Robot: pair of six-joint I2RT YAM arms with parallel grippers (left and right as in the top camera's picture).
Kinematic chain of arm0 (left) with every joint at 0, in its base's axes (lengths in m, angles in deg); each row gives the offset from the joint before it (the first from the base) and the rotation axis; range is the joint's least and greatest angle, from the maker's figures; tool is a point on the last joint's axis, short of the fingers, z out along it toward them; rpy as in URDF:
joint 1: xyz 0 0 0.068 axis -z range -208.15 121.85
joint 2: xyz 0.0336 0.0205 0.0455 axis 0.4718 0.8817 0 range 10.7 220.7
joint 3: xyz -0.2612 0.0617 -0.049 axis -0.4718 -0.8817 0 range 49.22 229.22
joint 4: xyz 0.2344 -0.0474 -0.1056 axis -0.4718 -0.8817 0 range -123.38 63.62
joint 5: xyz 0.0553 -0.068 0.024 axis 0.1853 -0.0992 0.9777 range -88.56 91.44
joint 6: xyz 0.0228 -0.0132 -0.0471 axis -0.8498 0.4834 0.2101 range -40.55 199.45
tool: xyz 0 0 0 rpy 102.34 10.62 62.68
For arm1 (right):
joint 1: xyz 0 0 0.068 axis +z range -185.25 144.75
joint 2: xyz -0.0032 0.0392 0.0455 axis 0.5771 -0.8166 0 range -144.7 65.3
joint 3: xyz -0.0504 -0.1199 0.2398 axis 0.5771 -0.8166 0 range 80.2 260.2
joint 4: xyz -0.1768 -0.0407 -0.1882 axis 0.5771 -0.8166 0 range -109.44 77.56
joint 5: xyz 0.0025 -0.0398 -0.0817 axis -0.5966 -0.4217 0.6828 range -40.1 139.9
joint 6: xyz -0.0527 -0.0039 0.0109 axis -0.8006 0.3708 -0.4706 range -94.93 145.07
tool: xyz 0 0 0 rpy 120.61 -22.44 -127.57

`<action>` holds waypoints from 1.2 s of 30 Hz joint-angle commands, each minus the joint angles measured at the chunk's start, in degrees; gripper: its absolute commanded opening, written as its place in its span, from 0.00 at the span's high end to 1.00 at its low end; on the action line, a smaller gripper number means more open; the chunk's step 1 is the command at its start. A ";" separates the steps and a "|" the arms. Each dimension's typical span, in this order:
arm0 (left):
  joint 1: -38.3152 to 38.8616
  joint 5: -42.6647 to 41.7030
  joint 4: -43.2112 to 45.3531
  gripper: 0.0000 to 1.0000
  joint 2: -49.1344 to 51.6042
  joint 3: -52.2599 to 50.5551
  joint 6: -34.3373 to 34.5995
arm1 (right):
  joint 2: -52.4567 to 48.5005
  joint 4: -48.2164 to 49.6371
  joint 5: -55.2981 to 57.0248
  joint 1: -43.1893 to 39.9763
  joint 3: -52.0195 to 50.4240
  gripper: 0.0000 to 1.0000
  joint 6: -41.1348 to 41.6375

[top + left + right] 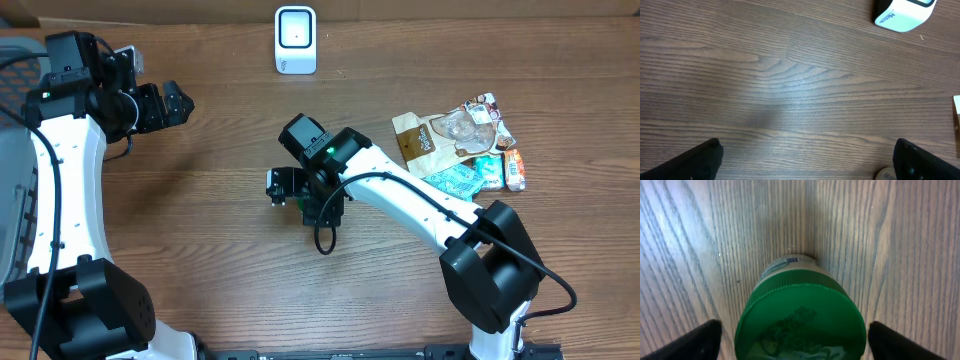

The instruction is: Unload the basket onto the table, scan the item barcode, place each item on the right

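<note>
Currently, right fingers (695, 342): spread apart, gripping nothing, with a gap on each side.
Item position: green-capped bottle (800, 320) between them on the worktop (890, 240), cap facing me.
Handling: I judge it rigid, light and smooth; I should take hold across the cap.
Left fingers (695, 162): wide apart, empty, well away.
Scanner (295, 40): at the far edge.

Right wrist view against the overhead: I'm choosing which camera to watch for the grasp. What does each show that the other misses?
Only the right wrist view: a green-capped bottle, cap toward the camera, sitting between open jaws with a gap on each side. Only the overhead: the white scanner, the pile of snack packets and the left gripper; there the bottle is mostly hidden under the right arm. Both: the wooden table and the right gripper.
</note>
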 commanded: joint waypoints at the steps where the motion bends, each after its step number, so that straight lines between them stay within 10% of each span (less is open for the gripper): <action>1: 0.13 0.20 0.07 0.00 -0.31 1.46 -1.33 | 4.04 0.20 -0.90 -0.13 3.74 0.02 12.63; 18: 0.13 0.20 0.07 0.00 -0.31 1.46 -1.33 | 5.73 4.22 -0.28 -1.14 -2.10 0.00 89.07; 29: 0.13 0.20 0.07 0.00 -0.31 1.46 -1.33 | 5.73 13.14 2.64 -0.85 -11.02 0.10 95.38; 36: 0.13 0.20 0.07 0.00 -0.31 1.46 -1.33 | 5.75 12.66 2.62 -0.90 -10.88 0.44 86.05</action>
